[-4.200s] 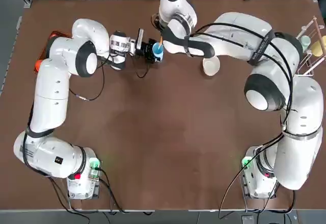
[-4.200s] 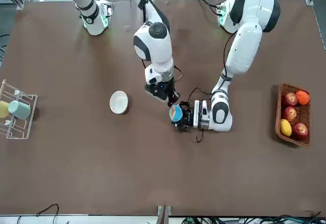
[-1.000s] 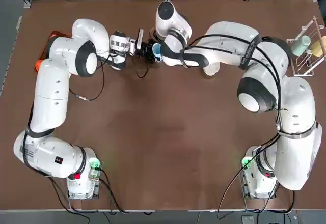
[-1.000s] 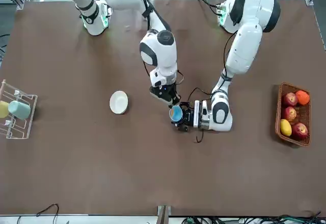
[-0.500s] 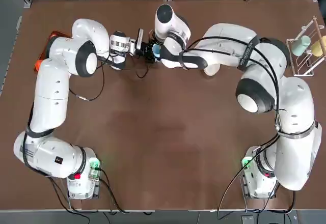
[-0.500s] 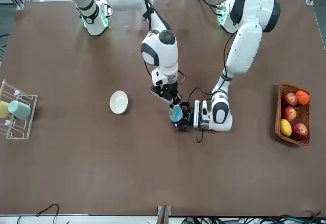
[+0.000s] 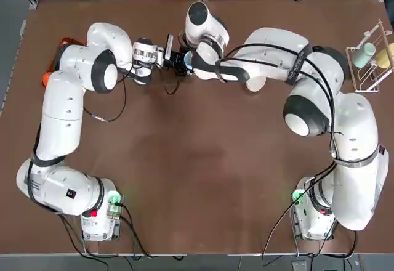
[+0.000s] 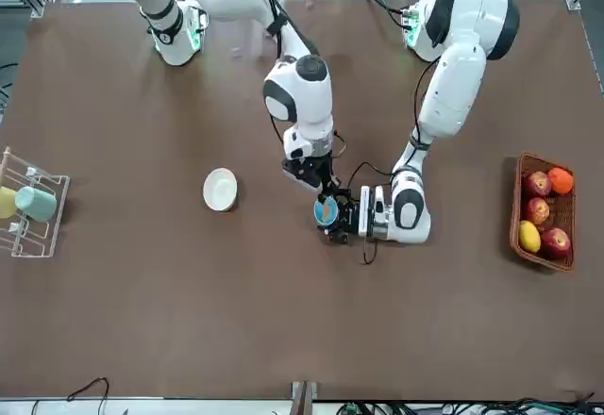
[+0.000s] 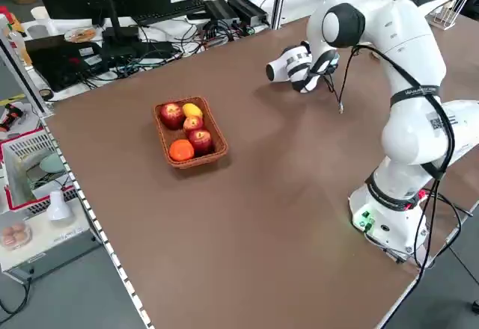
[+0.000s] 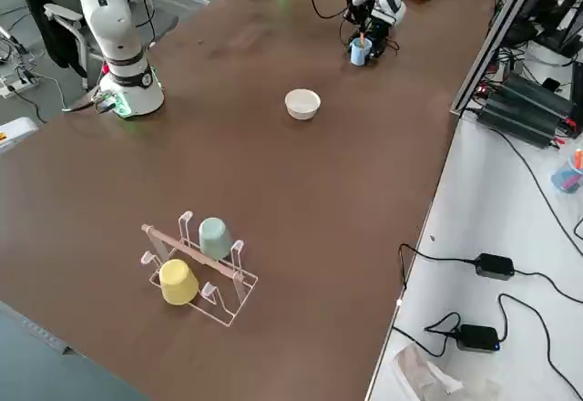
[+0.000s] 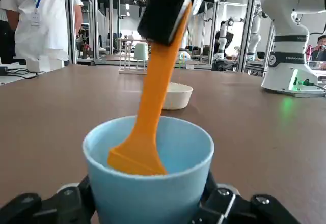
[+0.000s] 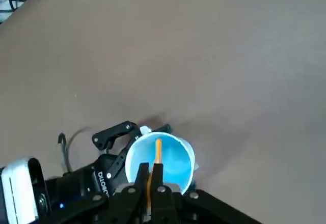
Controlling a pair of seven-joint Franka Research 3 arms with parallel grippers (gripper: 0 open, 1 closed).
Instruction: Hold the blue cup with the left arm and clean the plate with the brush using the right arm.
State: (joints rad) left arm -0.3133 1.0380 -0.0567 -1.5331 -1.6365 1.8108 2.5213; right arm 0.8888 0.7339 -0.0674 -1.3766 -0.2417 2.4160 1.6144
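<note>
The right arm bends out over the table middle, wrist turned down, its right gripper pinched on the orange handle of the brush, whose head sits inside the blue cup. The left arm reaches in low and level, and the left gripper clamps the cup's base from both sides. The plate lies well apart, toward the robot's right. "DILIGENT" appears on the left gripper in the right wrist view.
</note>
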